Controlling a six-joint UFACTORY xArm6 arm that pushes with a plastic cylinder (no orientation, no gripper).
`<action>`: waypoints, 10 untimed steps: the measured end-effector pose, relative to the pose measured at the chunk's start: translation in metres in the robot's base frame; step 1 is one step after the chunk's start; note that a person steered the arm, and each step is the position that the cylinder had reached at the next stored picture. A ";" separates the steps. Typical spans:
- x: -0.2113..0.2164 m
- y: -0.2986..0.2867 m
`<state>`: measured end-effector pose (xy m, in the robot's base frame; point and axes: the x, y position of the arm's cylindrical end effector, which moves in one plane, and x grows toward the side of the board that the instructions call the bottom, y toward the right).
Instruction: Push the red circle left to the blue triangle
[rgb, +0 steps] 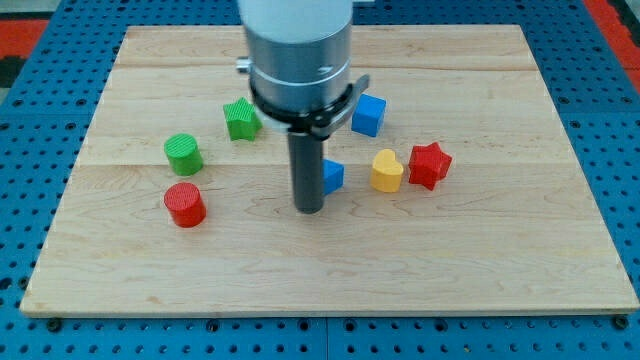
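The red circle (185, 204) lies on the wooden board at the view's lower left. The blue triangle (333, 176) sits near the middle, partly hidden behind my rod. My tip (309, 209) rests on the board just left of and below the blue triangle, about touching it. The tip is well to the right of the red circle, with bare wood between them.
A green circle (184, 154) is just above the red circle. A green star-like block (242, 119) lies up left of the rod. A blue cube (368, 115), a yellow heart (387, 171) and a red star (429, 165) lie to the right. The board (480, 260) ends on blue pegboard.
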<state>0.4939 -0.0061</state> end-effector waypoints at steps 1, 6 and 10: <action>-0.007 0.008; 0.029 -0.192; 0.019 -0.137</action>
<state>0.5129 -0.1436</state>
